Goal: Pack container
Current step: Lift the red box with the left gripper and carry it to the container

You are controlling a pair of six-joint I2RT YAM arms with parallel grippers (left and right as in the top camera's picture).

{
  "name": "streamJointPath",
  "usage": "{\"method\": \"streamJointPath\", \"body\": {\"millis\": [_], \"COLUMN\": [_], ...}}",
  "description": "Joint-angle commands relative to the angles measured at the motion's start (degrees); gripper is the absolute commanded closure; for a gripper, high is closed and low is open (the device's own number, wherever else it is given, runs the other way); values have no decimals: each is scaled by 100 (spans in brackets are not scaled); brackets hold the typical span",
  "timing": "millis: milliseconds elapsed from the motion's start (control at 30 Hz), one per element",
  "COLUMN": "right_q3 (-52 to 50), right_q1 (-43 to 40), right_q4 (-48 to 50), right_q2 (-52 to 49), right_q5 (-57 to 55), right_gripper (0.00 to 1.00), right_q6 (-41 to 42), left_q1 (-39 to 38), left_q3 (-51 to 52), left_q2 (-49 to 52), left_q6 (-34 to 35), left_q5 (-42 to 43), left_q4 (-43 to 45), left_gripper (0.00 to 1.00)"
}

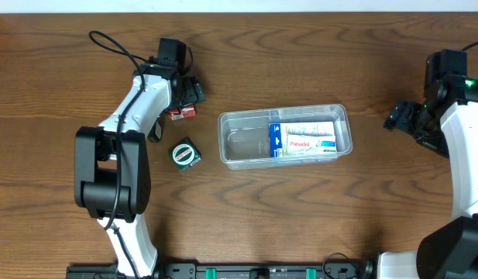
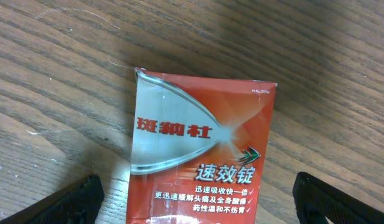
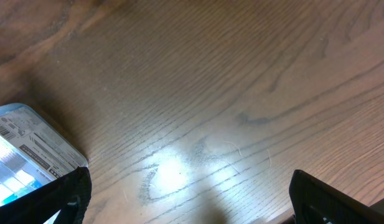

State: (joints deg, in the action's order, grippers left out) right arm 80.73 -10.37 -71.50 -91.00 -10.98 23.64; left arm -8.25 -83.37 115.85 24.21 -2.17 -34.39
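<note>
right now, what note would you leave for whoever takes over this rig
Tools: left tool open, poised over the red box, not gripping it; right tool open over the table, right of the container.
Done: a Panadol box lies inside the container, mid-table.
Left: red box and green box, both on the table left of the container.

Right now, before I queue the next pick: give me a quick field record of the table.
container: clear tub, table centre
in container: Panadol box, in the right half
red box: on table, outside container, upper left of it
green box: on table, left of container
left gripper: open, straddling red box, not closed on it
right gripper: open, holding nothing, right of container
</note>
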Motion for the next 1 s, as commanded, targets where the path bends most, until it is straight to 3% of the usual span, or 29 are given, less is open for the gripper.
{"method": "streamJointPath", "body": {"millis": [0, 433, 533, 667, 967], "right_q3": [-11, -11, -11, -11, -11], "right_q1": [-33, -33, -33, -33, -33], "right_q4": [-2, -2, -2, -2, -2], "right_q2": [24, 24, 24, 24, 24], "right_q5": [-37, -37, -37, -37, -37], "right_gripper": [1, 1, 1, 1, 1], "right_q6": [31, 31, 31, 31, 31], "left_q1": [24, 24, 24, 24, 24], "left_q3": [-96, -96, -96, -96, -96], "left_q2": [184, 376, 376, 376, 372], "left_q6": [-52, -496, -579, -579, -577], "left_q5": [-131, -136, -136, -136, -133], "left_q4": [-4, 42, 35, 37, 33], "left_gripper": [2, 0, 11, 35, 38]}}
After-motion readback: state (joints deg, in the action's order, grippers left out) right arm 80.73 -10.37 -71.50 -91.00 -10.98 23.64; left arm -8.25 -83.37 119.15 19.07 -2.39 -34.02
